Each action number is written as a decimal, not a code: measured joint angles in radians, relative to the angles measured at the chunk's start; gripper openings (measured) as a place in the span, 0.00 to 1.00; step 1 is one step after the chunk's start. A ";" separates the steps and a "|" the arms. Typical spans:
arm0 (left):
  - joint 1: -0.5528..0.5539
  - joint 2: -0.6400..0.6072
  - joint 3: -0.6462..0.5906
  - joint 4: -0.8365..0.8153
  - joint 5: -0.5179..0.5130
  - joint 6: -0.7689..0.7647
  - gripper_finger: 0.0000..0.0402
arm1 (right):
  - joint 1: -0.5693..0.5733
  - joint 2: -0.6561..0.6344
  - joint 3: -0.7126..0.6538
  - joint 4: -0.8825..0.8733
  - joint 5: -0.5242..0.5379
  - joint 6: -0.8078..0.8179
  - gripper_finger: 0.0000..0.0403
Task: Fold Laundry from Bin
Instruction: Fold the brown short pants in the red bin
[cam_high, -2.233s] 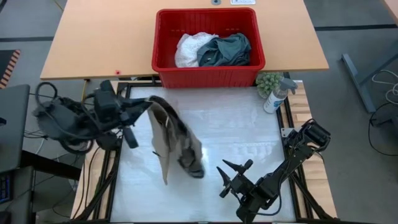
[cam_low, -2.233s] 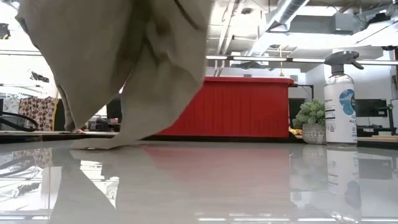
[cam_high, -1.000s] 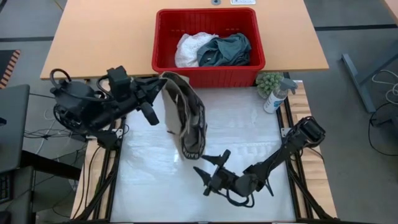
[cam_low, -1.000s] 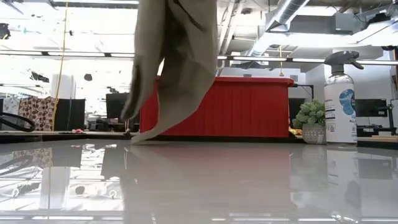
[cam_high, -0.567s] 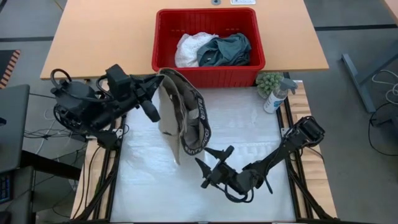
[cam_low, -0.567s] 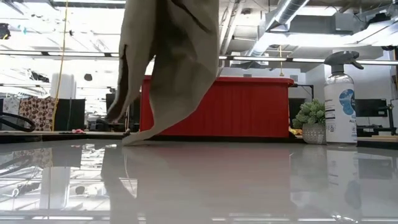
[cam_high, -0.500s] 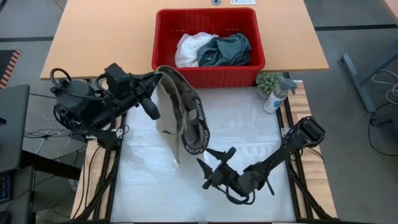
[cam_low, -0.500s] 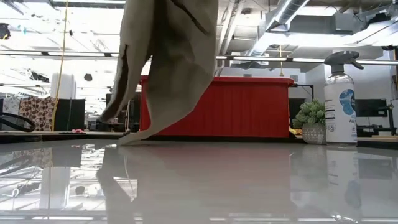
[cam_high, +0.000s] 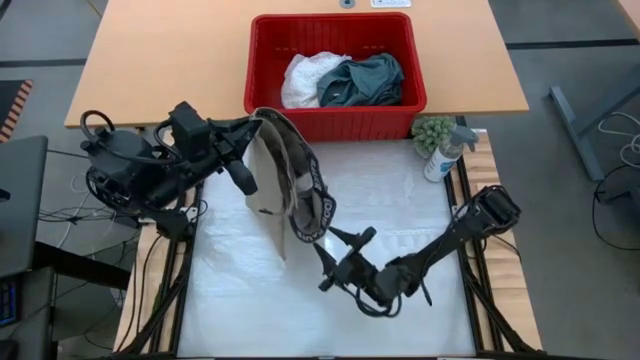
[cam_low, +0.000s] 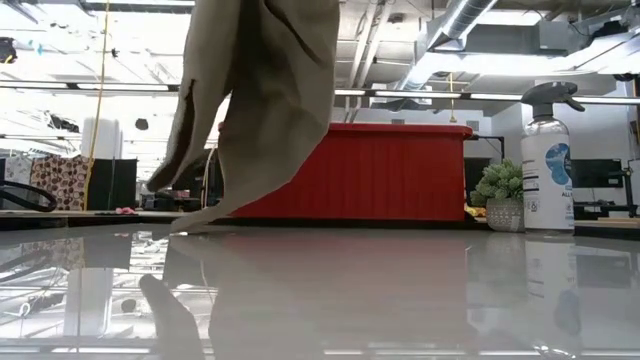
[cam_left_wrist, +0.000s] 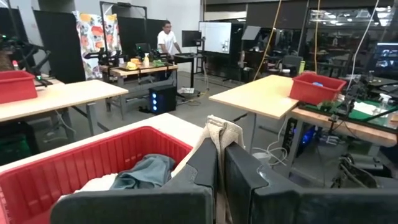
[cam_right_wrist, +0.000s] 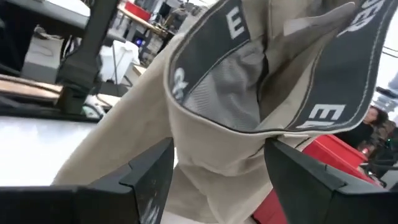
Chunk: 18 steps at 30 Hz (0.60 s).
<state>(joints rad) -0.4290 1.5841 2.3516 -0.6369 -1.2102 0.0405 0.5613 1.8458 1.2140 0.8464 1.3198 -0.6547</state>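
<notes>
The left gripper (cam_high: 258, 122), clamped on the beige garment (cam_high: 290, 190), holds it hanging above the white table (cam_high: 400, 190) just in front of the red bin (cam_high: 335, 120). The right gripper (cam_high: 338, 262), fingers spread wide, sits at the garment's grey waistband (cam_right_wrist: 261, 68). White and teal clothes (cam_high: 345, 80) lie in the bin.

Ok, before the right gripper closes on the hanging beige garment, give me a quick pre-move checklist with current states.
1. Left gripper shut on the beige garment, holding it up: ok.
2. Right gripper open: ok.
3. Waistband sits between the right fingers: ok, it hangs across the gap.
4. Garment's lower end off the table: not ok, low view shows it touching.
5. Bin clear of both arms: ok.
6. Spray bottle out of the way: ok.
</notes>
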 joint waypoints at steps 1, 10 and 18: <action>0.000 0.000 0.000 0.000 0.000 0.001 0.00 | -0.010 0.000 0.000 0.016 -0.006 0.000 0.69; 0.000 0.005 0.000 -0.003 0.028 0.001 0.00 | -0.063 0.000 0.000 0.038 -0.038 0.003 0.62; 0.000 0.005 0.000 -0.006 0.028 0.001 0.00 | -0.086 0.000 0.000 0.052 -0.038 0.002 0.11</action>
<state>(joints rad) -0.4290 1.5887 2.3516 -0.6429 -1.1820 0.0414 0.4752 1.8458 1.2140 0.8982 1.2823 -0.6530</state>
